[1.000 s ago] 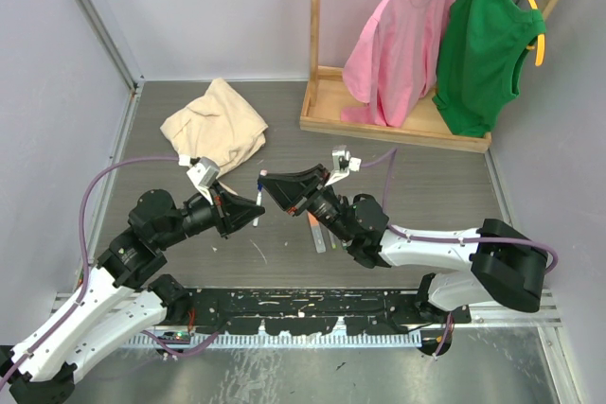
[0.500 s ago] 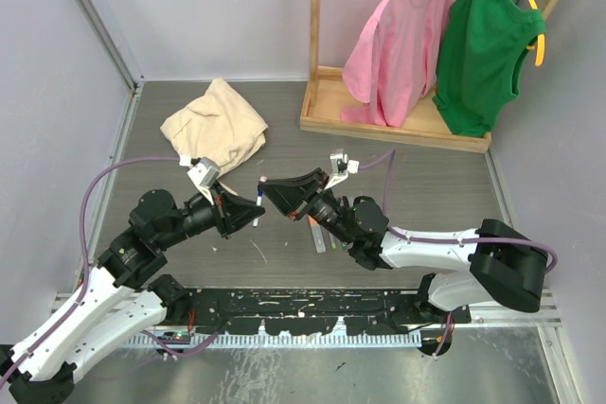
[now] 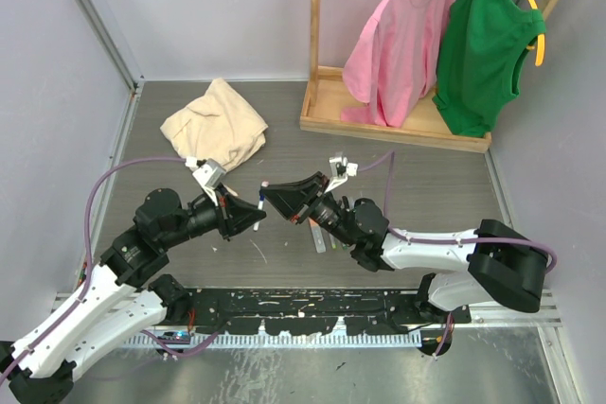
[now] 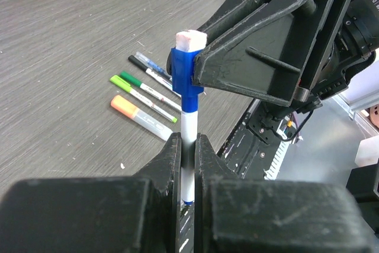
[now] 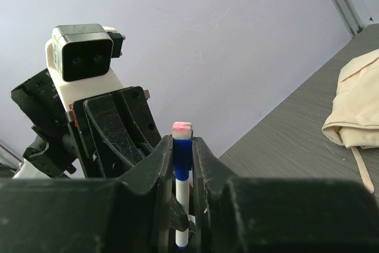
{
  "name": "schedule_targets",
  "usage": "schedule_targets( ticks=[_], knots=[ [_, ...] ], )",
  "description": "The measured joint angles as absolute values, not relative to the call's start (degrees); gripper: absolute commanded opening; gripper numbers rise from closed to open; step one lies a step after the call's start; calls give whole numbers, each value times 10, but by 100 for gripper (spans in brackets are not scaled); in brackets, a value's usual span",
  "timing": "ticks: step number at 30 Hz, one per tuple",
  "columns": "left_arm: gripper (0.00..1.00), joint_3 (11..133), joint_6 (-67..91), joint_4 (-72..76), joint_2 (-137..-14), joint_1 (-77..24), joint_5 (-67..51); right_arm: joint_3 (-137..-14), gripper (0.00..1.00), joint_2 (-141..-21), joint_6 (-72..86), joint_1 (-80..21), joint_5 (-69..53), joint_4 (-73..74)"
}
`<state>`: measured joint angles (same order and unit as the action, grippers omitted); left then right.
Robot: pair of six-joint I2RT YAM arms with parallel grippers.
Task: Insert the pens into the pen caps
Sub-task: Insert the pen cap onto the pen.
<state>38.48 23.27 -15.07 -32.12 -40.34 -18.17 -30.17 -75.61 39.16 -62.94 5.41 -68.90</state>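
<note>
A white-barrelled pen (image 4: 188,125) stands upright in my left gripper (image 4: 188,141), which is shut on its barrel. A blue pen cap (image 4: 184,75) with a whitish-pink end sits over the pen's top. My right gripper (image 5: 182,144) is shut on that blue cap (image 5: 182,157), and the white barrel (image 5: 182,205) hangs below it. In the top view the two grippers meet tip to tip, left gripper (image 3: 256,216), right gripper (image 3: 269,190). Five more pens lie on the table: two green ones (image 4: 142,90), an orange-ended one (image 4: 139,117), a dark one (image 4: 151,70) and a blue one.
A beige cloth (image 3: 216,125) lies at the back left. A wooden clothes rack (image 3: 398,130) with a pink shirt (image 3: 398,44) and a green top (image 3: 485,44) stands at the back right. The loose pens (image 3: 318,234) lie under the right arm.
The left gripper has barely moved, and the right gripper has dropped a little toward it, so the two tips are closer together. Both grips are unchanged.
</note>
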Motion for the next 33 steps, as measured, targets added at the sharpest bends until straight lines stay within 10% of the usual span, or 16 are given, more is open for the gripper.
schedule_targets(
  ticks=[33],
  knots=[
    [0,424,251,-227,-367,-415,-220,-299,1,-692,357,-777,337,-545]
  ],
)
